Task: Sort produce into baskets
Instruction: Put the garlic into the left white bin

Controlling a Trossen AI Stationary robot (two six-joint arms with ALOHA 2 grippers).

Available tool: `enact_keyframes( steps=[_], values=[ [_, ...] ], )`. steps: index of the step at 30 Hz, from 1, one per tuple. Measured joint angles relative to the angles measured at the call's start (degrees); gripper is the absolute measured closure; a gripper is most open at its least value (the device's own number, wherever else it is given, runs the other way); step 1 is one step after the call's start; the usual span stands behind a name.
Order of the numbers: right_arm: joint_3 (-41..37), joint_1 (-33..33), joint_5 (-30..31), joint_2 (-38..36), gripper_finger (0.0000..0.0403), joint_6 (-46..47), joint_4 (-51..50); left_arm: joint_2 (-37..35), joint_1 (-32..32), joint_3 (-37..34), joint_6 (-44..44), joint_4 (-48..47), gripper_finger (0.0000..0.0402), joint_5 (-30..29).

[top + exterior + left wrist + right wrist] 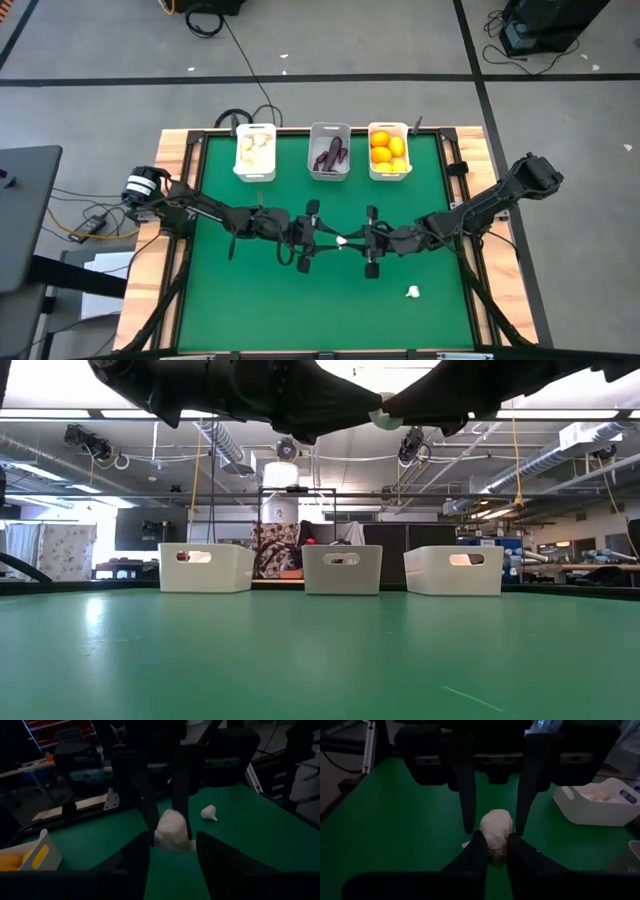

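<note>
**Surroundings beyond the work**

Green table mat (320,310) taken as landmark. Wooden frame (178,150) borders it on both short sides. Grey floor (100,110) all around, marked with dark tape lines (330,77). Black cable (240,70) runs from beyond the mat's far edge toward it. Dark panel (25,215) off its left side. Ceiling strip lights (60,415) overhead in the low view.

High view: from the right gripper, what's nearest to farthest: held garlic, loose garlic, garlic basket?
1. Knobbly off-white garlic bulb, held in the right gripper, mid-table.
2. Loose off-white garlic bulb, lying front right.
3. White plastic basket of garlic, back left.
</note>
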Motion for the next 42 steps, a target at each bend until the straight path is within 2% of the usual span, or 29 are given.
enact_keyframes(
  steps=[11, 14, 18, 21, 24, 26, 28, 33, 36, 42],
  values=[
    [-0.02, -1.08, -1.6, 0.0, 0.0334, 0.19, -0.36, 0.0, 0.04, 0.0, -0.2, 1.3, 0.0276, 0.02],
    [-0.04, -1.08, -1.65, 0.0, 0.0315, 0.17, -0.36, 0.0, 0.04, 0.0, -0.5, 0.93, 0.029, 0.02],
    [-0.07, -1.06, -0.5, 0.0, 0.0267, -0.05, -0.18, -0.02, 0.04, 0.0, -0.6, 0.54, 0.0316, -0.66],
    [-0.07, -0.99, 1.87, 0.0, 0.0229, 0.96, -1.12, -0.63, 0.07, 0.0, -0.69, -1.06, 0.0334, -5.75],
    [-0.04, -0.99, 6.7, -0.02, 0.0198, 8.13, -6.52, -2.7, 1.3, 0.0, -1.54, -6.14, 0.0341, -13.0],
    [-0.04, -0.97, 8.06, -0.02, 0.0184, 14.85, -12.9, -4.87, 3.54, 0.0, -3.6, -11.97, 0.0342, -15.8],
    [-0.04, -0.97, 6.97, -0.02, 0.0177, 21.04, -19.76, -7.35, 6.58, 0.0, -6.85, -19.36, 0.0342, -16.03],
    [-0.04, -0.84, -2.42, -0.02, 0.0178, 32.85, -33.51, -13.86, 15.82, 0.0, -12.24, -38.0, 0.0343, -16.02],
    [-0.04, -0.03, -5.84, -0.02, 0.0181, 36.79, -37.01, -17.0, 21.9, 0.0, -12.25, -45.26, 0.0343, -16.17],
    [-0.04, 2.34, -5.51, -0.02, 0.0181, 38.36, -37.78, -20.53, 34.64, -0.02, -11.15, -54.1, 0.0343, -16.2]
  ],
)
